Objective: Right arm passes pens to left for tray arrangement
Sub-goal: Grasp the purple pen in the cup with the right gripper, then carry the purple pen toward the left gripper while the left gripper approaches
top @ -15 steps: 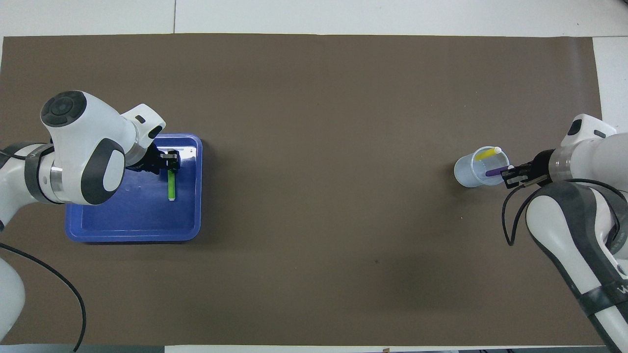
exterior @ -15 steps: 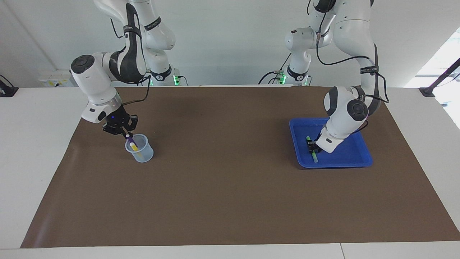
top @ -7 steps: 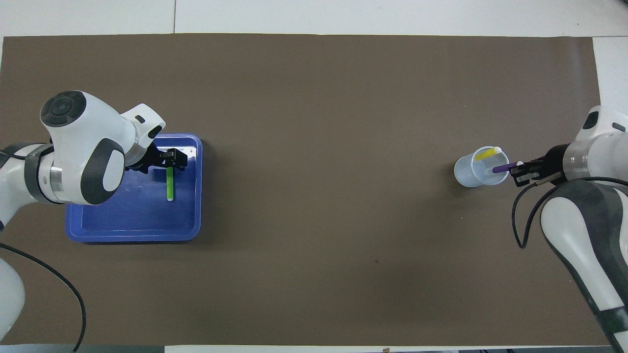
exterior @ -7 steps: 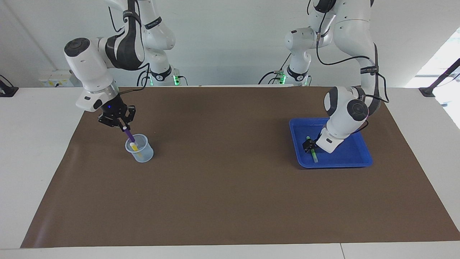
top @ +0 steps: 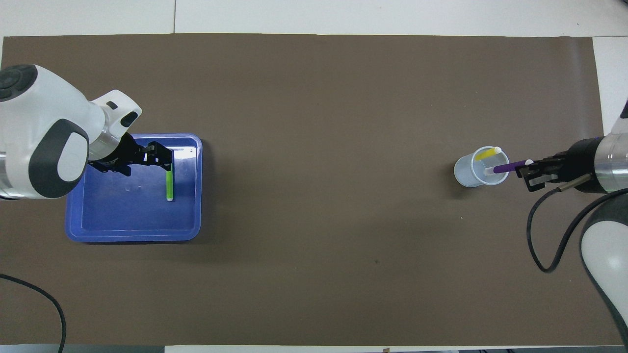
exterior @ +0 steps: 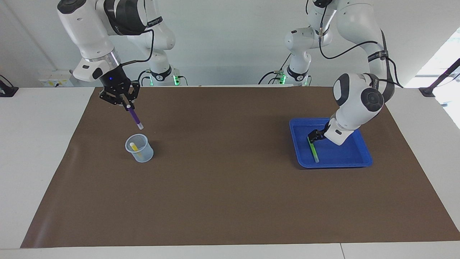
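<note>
Purple pen (exterior: pixel 135 118) gripped in my right jaws (exterior: pixel 126 105) above the cup (exterior: pixel 139 148), green pen (exterior: pixel 313 147) lay in tray (exterior: pixel 345 154), my left jaws (exterior: pixel 312 136) open over it.

One camera looked down from high across the table, facing the robots, whose bases stood at the top. The other hung high above the middle of the table and looked straight down. Both stood well back and shared the whole brown mat (exterior: pixel 230 187), seen half a turn apart.
</note>
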`<state>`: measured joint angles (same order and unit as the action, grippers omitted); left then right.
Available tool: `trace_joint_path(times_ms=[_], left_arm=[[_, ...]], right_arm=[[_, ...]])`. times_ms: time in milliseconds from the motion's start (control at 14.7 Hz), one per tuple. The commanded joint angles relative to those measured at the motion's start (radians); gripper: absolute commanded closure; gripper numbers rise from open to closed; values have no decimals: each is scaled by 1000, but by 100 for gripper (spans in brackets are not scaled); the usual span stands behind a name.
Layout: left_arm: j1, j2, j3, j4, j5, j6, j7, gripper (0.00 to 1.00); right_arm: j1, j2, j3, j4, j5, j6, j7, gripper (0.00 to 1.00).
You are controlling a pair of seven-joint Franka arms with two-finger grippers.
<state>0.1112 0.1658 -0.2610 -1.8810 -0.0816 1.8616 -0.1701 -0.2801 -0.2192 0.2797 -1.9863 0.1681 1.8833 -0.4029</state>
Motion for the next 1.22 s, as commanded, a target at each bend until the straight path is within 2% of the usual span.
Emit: trace_joint_path(times_ms=[0, 136, 271, 543, 746, 950, 1153], left_arm=[[7, -124, 3, -17, -96, -93, -96, 0], [5, -193, 3, -20, -185, -114, -223, 0], [5, -250, 3, -20, -266, -143, -357, 0], [4, -344, 3, -24, -429, -154, -690, 0], [5, -387, 3, -33, -558, -145, -923, 0], [5, -440, 3, -72, -642, -99, -1145, 0], [-8, -572, 2, -179, -710, 35, -1319, 0]], right_arm=[[-5, 17, 35, 46, 54, -16, 64, 100], [7, 20, 68, 54, 124, -10, 162, 100], [96, 24, 64, 55, 180, 14, 302, 100], [237, 29, 67, 57, 237, 155, 675, 100], [268, 38, 67, 57, 425, 232, 772, 100], [283, 38, 67, 58, 606, 255, 878, 100], [325, 38, 75, 58, 726, 336, 1037, 100]])
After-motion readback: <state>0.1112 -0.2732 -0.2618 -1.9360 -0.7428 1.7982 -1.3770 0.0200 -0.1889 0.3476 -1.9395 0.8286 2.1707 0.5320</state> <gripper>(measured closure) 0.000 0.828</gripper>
